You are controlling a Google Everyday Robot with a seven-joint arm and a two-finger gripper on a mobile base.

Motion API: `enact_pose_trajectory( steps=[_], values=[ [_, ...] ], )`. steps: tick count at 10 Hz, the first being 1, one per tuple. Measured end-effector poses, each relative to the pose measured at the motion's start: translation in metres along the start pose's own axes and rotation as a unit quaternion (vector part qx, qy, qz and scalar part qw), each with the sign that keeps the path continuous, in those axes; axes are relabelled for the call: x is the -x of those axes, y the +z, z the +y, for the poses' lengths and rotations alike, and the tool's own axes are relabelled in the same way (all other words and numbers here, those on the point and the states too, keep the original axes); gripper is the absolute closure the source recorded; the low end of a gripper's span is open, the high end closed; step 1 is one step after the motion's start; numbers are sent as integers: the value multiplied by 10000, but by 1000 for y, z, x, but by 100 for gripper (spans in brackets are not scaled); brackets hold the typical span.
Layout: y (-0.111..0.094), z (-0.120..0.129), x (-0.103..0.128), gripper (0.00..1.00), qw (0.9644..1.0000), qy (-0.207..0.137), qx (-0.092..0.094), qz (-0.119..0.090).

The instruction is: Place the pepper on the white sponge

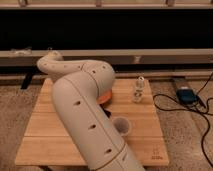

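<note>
My big cream-coloured arm [82, 110] rises from the bottom middle, bends over the wooden table [145, 135] and reaches back left to about [50, 62]. The gripper is hidden behind the arm, somewhere over the back left of the table. The pepper and the white sponge are not in view; the arm covers the left and middle of the table.
A flat orange round thing [106, 96] peeks out from behind the arm. A small cup [121, 125] stands at centre right and a small clear bottle [138, 90] at back right. A blue device [186, 95] and cables [165, 106] lie on the floor to the right.
</note>
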Motion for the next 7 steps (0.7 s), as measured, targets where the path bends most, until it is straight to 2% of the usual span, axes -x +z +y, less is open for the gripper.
enact_pose_trajectory(
  steps=[3,6,7],
  values=[
    [4,7,0,20,9999,-23,100,16],
    [-2,14,-3,20,9999,-86,101,-1],
    [-26,25,6,20,9995,-304,-52,-41]
  ],
)
